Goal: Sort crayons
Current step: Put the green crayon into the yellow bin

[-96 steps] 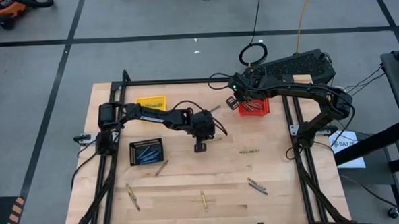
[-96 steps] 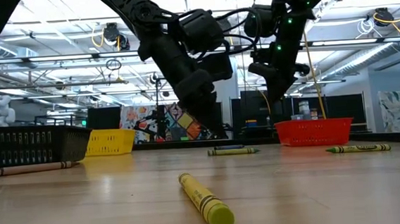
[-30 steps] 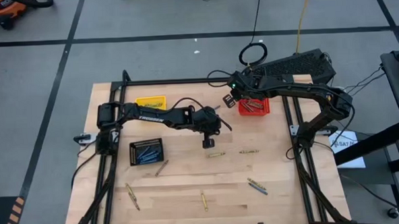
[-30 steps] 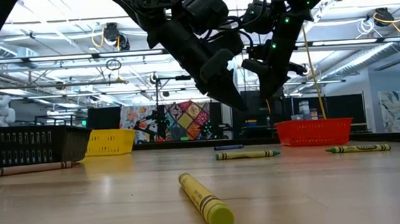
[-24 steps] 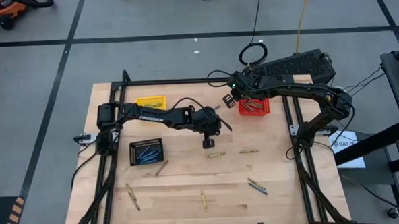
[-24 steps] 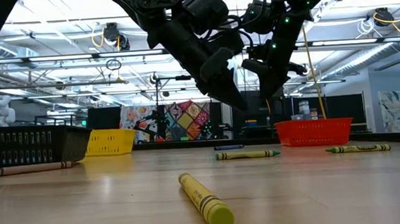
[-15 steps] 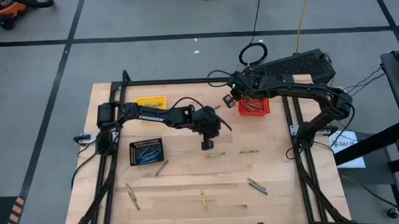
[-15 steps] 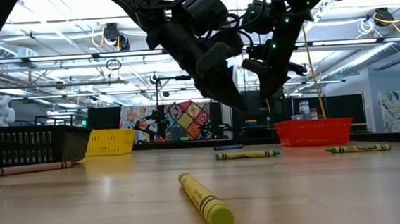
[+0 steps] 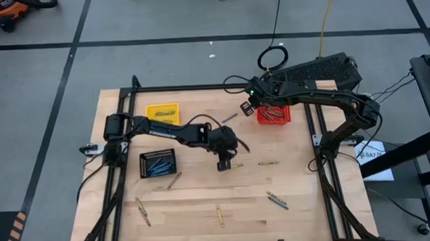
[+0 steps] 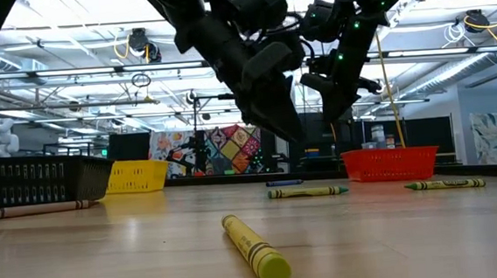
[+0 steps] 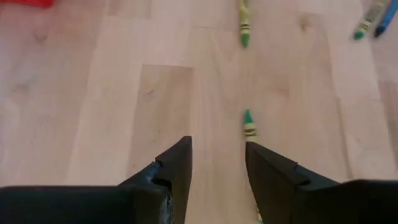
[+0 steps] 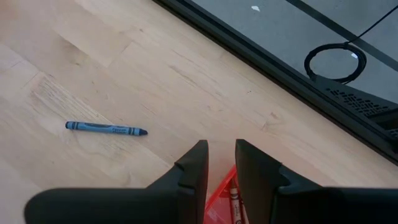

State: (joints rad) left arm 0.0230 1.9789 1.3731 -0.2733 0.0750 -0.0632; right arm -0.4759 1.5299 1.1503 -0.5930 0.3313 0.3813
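Several crayons lie flat on the wooden table. A yellow-green crayon (image 9: 234, 165) (image 11: 249, 124) rests near the middle. My left gripper (image 9: 223, 164) (image 11: 217, 165) hovers open just left of it, above the table; the crayon's tip shows beside one finger, outside the gap. A second yellow-green crayon (image 9: 269, 162) lies farther right. My right gripper (image 9: 247, 108) (image 12: 221, 162) hangs at the red basket's (image 9: 273, 114) left edge, fingers slightly apart with nothing between them. A blue crayon (image 12: 106, 129) lies on the table just beyond it.
A yellow basket (image 9: 162, 112) stands at the far left and a black basket (image 9: 159, 163) holding blue crayons at the left. Loose crayons lie toward the near edge (image 9: 174, 180), (image 9: 142, 211), (image 9: 220, 215), (image 9: 277, 200). A black rail frame (image 9: 199, 87) borders the table.
My left gripper has come toward the table's near edge and slightly up, close to the yellow-green crayon, rolling a little. In the low view its fingertips stand wider apart than before. The middle yellow-green crayon has moved toward the near edge; the other crayons and my right arm have kept still.
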